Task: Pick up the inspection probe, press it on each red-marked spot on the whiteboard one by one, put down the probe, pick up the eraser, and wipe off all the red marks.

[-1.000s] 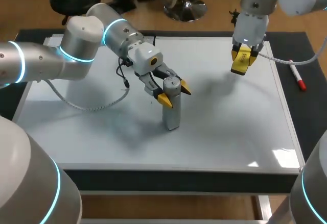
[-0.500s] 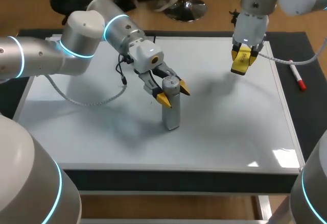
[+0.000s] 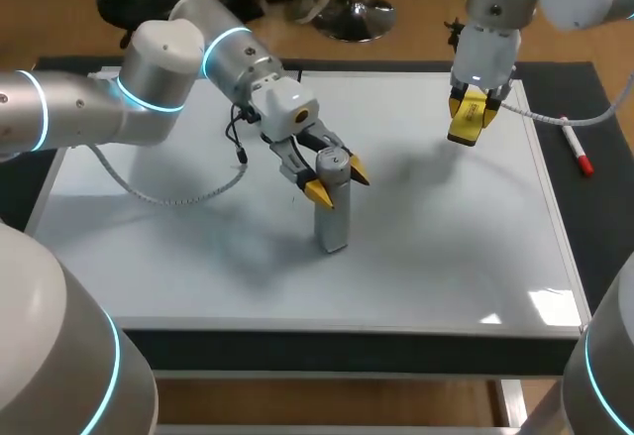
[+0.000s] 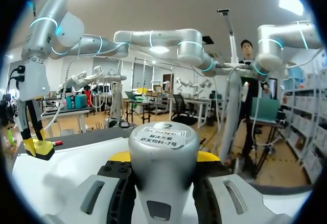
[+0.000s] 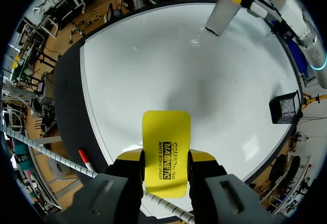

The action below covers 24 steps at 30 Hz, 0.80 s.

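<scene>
Probe (image 3: 333, 219) upright on whiteboard (image 3: 446, 247) in left fingers (image 3: 318, 193), eraser (image 5: 166, 142) in right fingers (image 5: 201, 156)

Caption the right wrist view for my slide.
Right tool grips the yellow eraser above the whiteboard; the probe stands on it ahead.

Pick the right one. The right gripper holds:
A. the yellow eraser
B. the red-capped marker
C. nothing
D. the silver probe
A: the right gripper's fingers clamp the yellow eraser from both sides above the whiteboard, while the probe stands in the left gripper.
</scene>
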### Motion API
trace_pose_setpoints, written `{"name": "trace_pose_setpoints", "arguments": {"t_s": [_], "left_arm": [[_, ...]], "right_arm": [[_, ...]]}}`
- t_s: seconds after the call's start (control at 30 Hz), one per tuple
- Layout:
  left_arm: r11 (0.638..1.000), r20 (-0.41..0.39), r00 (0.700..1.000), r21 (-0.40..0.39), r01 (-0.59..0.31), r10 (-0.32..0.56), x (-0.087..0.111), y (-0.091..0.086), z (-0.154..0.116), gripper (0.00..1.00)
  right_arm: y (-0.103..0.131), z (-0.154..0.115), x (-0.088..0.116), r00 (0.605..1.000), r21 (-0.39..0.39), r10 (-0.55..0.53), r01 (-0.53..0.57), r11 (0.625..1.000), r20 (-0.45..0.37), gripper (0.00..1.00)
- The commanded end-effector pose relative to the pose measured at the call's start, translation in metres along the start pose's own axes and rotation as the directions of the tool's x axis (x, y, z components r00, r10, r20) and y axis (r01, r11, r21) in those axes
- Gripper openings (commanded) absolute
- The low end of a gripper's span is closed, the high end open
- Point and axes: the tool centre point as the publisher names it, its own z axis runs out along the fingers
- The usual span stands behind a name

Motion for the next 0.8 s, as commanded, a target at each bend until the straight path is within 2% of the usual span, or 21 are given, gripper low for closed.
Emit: {"name": "trace_pose_setpoints", "arguments": {"t_s": [0.03, 0.33, 0.47, 0.63, 0.8], "left_arm": [[1.000, 0.000, 1.000, -0.011, -0.003, 0.003, 0.000, -0.008, -0.011, 0.00], [0.999, 0.029, 0.999, -0.041, -0.023, 0.024, 0.002, -0.021, -0.046, 0.00], [0.998, 0.036, 0.999, -0.060, -0.026, 0.028, 0.001, -0.021, -0.064, 0.00], [0.996, 0.055, 0.998, -0.079, -0.036, 0.040, 0.000, -0.033, -0.081, 0.00], [0.995, 0.075, 0.996, -0.087, -0.041, 0.047, 0.002, -0.033, -0.094, 0.00]], "right_arm": [[-0.001, -0.001, 0.000, 1.000, 0.002, -0.002, 0.002, 1.000, -0.003, 0.00], [-0.001, -0.001, 0.000, 1.000, 0.002, -0.002, 0.002, 1.000, -0.003, 0.00], [-0.001, -0.001, 0.000, 1.000, 0.002, -0.002, 0.002, 1.000, -0.003, 0.00], [-0.001, -0.001, 0.000, 1.000, 0.002, -0.002, 0.002, 1.000, -0.003, 0.00], [-0.001, -0.001, 0.000, 1.000, 0.002, -0.002, 0.002, 1.000, -0.003, 0.00]]}}
